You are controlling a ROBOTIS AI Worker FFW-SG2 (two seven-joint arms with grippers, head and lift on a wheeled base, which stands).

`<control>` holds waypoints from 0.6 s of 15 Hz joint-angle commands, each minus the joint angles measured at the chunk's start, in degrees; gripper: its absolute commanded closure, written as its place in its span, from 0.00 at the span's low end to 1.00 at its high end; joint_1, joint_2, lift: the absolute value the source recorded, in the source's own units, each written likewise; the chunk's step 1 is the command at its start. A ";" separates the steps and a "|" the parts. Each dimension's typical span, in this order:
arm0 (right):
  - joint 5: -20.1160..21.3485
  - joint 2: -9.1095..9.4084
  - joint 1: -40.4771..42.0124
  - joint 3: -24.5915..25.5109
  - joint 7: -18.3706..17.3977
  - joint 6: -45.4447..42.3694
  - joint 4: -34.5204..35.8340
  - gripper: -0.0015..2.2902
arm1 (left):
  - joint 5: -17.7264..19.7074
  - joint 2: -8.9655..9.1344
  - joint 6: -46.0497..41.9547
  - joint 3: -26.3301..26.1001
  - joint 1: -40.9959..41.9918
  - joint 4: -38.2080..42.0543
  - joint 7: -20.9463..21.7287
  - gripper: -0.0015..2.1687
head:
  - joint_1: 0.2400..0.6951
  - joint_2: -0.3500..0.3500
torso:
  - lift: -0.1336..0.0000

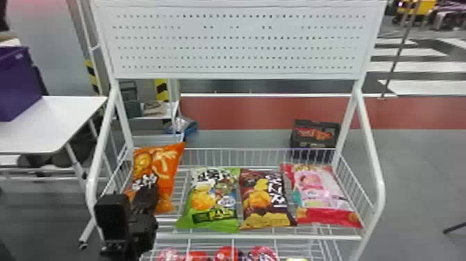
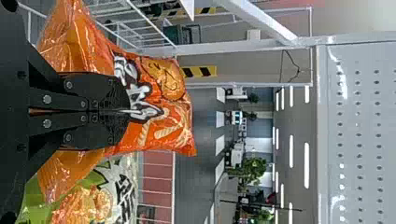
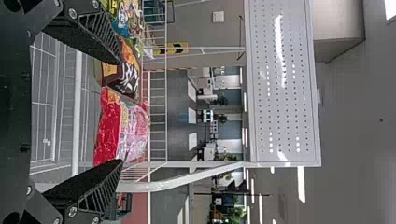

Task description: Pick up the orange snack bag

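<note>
Two claws work nearest. At the head view's lower left, the left claw [image 1: 147, 198] is clamped on the orange snack bag [image 1: 165, 184], probably gathering slack film for lifting. The right claw [image 3: 122, 111] waits with fingers apart. Beyond, the wire basket's rear rail [image 1: 260, 150] likely keeps bags from sliding off.

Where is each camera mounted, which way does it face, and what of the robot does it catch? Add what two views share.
Head view: on the head, looking forward and down at the wire rack; the left gripper shows lower left.
Left wrist view: on the left wrist, looking along its closed fingers, past the orange snack bag, toward the pegboard.
Right wrist view: on the right wrist, looking past the right gripper's open fingers toward the pink-and-red bag.
Shared by head and left wrist: orange snack bag, left gripper.
</note>
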State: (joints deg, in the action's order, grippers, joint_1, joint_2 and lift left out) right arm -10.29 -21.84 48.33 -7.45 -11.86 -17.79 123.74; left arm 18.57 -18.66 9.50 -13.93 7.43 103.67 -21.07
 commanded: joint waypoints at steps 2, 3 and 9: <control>0.00 -0.13 -0.17 -0.11 -0.09 0.00 0.01 0.06 | -0.03 -1.82 0.13 1.98 7.25 8.12 0.06 0.61 | 0.57 0.50 | 1.00; -0.08 -0.22 -0.26 -0.20 -0.09 0.00 0.01 0.06 | -0.03 -2.35 -0.05 2.95 10.06 10.76 0.06 0.61 | 0.57 0.50 | 1.00; 0.09 -0.22 -0.96 -0.99 -0.09 0.35 -0.25 0.06 | -1.17 -3.23 -4.97 5.85 22.98 18.32 0.68 0.61 | 0.57 0.50 | 1.00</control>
State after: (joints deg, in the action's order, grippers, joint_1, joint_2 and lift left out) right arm -10.27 -22.02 47.44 -8.36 -11.95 -17.42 123.57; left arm 17.46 -21.45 5.09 -8.37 27.91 120.31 -20.39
